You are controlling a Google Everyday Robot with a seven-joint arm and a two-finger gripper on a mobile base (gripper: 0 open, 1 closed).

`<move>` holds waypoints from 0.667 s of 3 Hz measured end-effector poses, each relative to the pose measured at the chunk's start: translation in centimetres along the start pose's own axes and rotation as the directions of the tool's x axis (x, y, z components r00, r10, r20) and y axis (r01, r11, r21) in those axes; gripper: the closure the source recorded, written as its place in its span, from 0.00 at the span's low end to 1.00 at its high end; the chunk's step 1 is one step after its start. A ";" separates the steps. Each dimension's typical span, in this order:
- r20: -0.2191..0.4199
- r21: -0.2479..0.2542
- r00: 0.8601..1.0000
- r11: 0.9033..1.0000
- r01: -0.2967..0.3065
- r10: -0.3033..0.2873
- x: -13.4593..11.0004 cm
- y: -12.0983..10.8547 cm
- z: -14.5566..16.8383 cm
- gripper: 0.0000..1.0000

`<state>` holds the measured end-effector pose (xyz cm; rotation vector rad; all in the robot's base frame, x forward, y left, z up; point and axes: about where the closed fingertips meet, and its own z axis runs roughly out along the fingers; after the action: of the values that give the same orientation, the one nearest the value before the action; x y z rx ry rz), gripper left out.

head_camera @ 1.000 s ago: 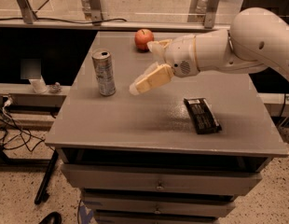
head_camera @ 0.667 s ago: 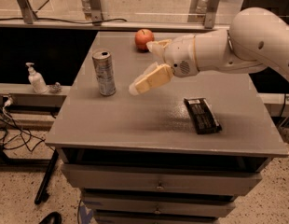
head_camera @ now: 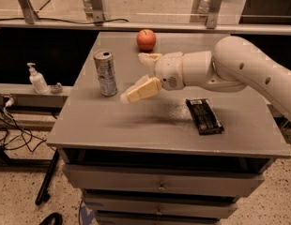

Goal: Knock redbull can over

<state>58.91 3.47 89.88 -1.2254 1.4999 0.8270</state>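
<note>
The redbull can (head_camera: 105,73) stands upright on the desk (head_camera: 136,130), 10 o'clock sector. The pincer (head_camera: 134,77) hovers at its 3 o'clock, fingers spread. Risk: a low push could slide it (no tipping).

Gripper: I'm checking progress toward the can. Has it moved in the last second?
Yes. The gripper, just right of the upright redbull can, has shifted left toward it; the can has stayed put.
</note>
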 end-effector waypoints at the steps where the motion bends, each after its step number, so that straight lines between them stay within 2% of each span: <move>1: 0.040 -0.036 0.999 0.999 0.001 0.000 1.0 -0.4 3.3 0.00; 2: 0.074 -0.058 0.997 0.998 0.013 -0.009 0.7 -1.4 6.3 0.00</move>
<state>61.99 8.73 87.59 -1.2323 1.4170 0.9049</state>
